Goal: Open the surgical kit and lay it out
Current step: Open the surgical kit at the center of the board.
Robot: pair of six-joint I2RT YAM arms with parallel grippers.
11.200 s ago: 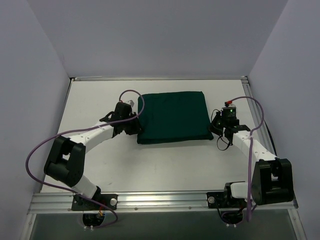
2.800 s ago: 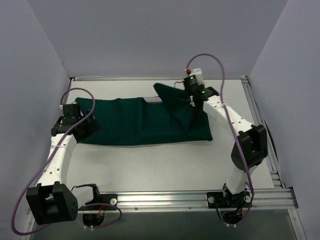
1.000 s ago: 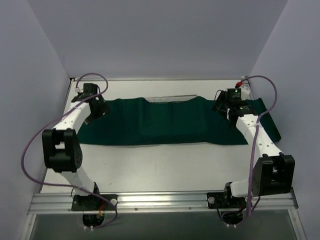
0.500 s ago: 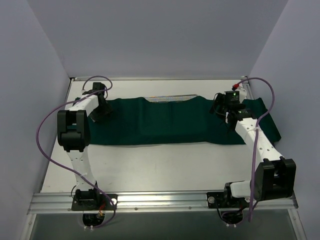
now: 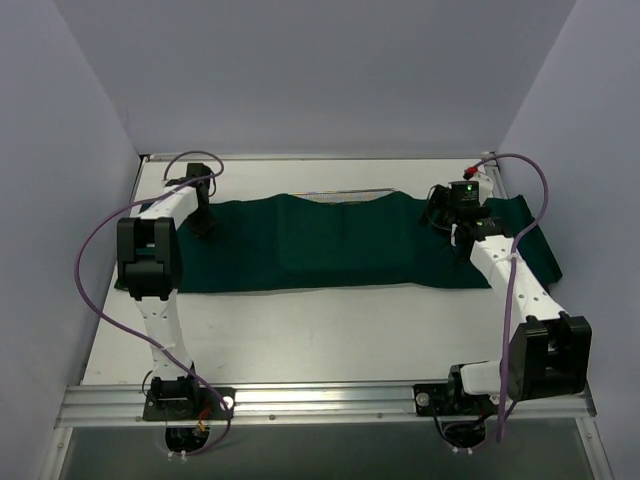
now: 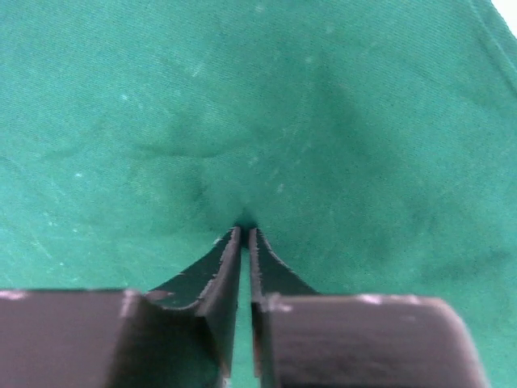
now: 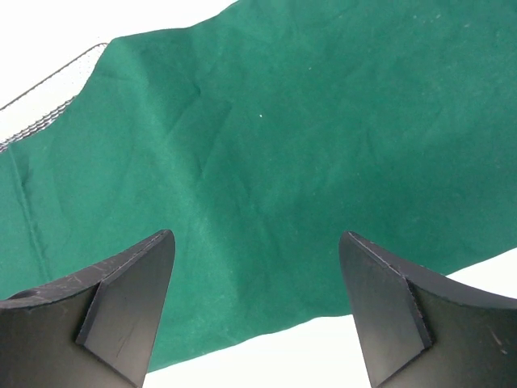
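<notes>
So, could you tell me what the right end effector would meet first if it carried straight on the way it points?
Most likely the dark green cloth wrap, which fills the space ahead of the right end effector, jaws open. The wire-mesh tray lies off to one side.

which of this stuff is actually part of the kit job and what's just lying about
Job:
cloth, spread wide
tray, only its edge showing
left gripper, pinching the cloth
right gripper, open above it

Just there:
table
purple cables
rail
</notes>
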